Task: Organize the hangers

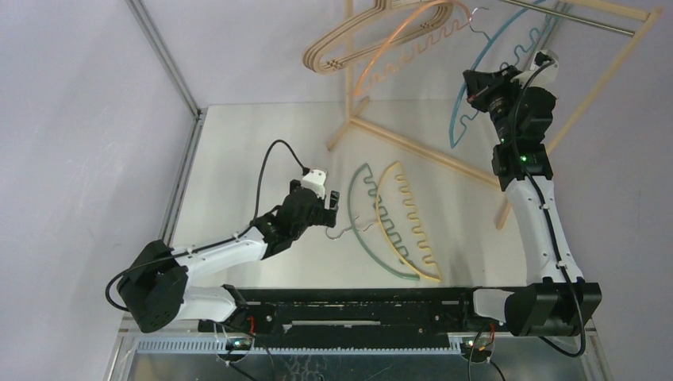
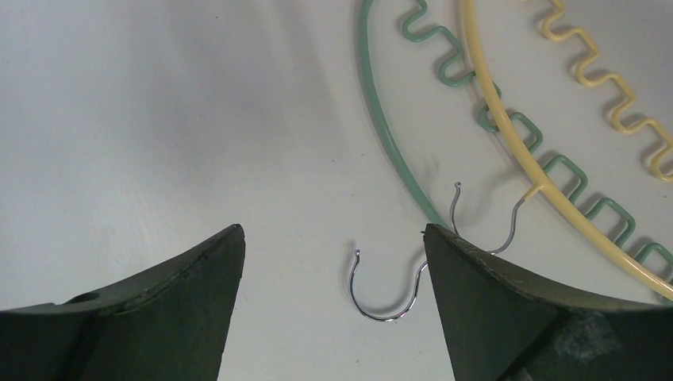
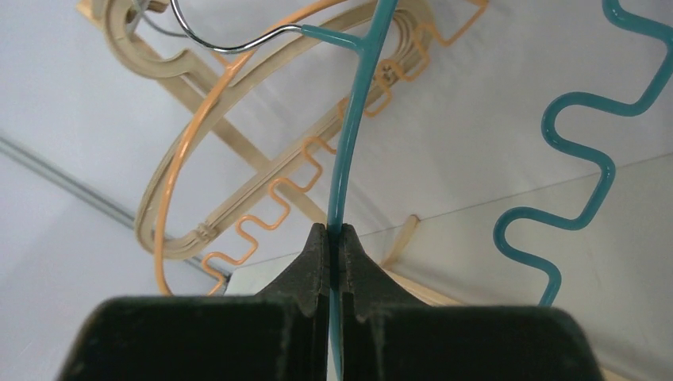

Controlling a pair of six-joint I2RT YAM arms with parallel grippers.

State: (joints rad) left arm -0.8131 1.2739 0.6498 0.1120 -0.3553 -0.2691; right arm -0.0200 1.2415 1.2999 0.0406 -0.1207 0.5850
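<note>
A green hanger (image 1: 379,208) and a yellow hanger (image 1: 413,216) lie side by side on the white table. My left gripper (image 1: 332,208) is open and low over the table. In the left wrist view the green hanger's (image 2: 381,119) wire hook (image 2: 385,290) lies between my open left gripper's (image 2: 333,234) fingers, nearer the right one; the yellow hanger (image 2: 490,95) is just beyond. My right gripper (image 1: 474,87) is raised at the rack and shut on the arch of a blue hanger (image 3: 353,135). An orange hanger (image 1: 381,55) and beige wooden hangers (image 1: 325,59) hang there.
The pale wooden rack (image 1: 428,151) stands at the back right, its foot bar running across the table, its metal rod (image 1: 587,22) at the top. A metal post and grey walls close the left side. The arm bases sit on a black rail at the near edge.
</note>
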